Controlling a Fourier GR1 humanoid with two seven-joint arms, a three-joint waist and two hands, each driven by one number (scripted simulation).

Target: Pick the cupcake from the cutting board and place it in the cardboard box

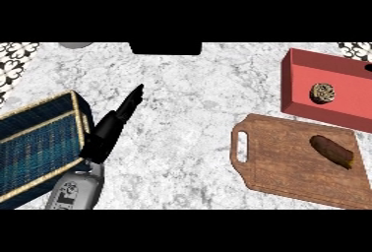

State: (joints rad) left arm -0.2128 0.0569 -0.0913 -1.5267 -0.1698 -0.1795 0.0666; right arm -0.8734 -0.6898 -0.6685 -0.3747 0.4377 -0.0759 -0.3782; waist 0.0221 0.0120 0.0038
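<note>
A small round cupcake (323,93) with a dark patterned top lies inside the red box (301,83) at the right rear. In front of the box lies the wooden cutting board (283,162), its handle slot toward the left. A dark brown oblong item (332,151) rests on the board's right part. My left hand (116,125) shows left of centre above the counter, its fingers straight and pointing toward the rear, holding nothing. The right hand does not show.
A dark blue woven basket (40,142) with a tan rim stands at the left edge, just beside my left forearm. A black object (166,47) sits at the counter's rear edge. Patterned tiles (15,59) show at the far left corner.
</note>
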